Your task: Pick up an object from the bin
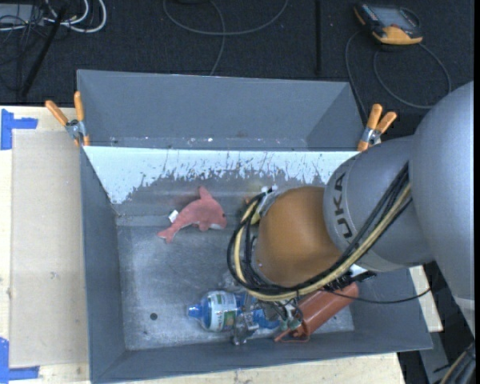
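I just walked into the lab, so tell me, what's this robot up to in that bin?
The arm reaches into the grey bin from the right, its orange-covered wrist low over the near side. Right under it lie a small clear bottle with a blue cap and a reddish tube. A pink dolphin toy lies apart, farther back. Nothing is visibly lifted yet.

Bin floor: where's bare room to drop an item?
Bare: left half of the floor, between the pink dolphin toy and the blue-capped bottle. Crowded: front right, where bottle and red tube lie under the arm.
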Controlling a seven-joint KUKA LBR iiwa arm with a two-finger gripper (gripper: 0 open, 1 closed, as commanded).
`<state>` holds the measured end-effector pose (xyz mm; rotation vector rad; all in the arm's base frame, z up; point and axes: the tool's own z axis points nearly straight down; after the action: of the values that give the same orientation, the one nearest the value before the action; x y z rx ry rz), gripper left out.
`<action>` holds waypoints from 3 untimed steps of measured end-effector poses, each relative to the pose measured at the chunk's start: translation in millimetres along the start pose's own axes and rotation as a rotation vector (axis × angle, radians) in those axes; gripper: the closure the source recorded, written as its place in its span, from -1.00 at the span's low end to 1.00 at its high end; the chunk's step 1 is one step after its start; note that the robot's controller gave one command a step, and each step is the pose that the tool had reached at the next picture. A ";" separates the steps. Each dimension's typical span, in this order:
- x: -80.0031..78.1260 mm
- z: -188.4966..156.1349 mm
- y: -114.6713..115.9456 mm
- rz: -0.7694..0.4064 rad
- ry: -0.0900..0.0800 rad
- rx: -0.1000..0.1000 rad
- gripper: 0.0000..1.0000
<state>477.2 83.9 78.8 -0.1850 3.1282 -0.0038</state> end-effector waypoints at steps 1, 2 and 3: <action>2.0 -16.9 0.7 -0.001 0.013 -0.002 1.00; 0.6 -30.8 1.1 -0.001 0.010 -0.002 1.00; 0.9 -43.1 1.3 -0.001 0.010 -0.003 1.00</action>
<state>475.7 85.2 121.9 -0.1866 3.1381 -0.0006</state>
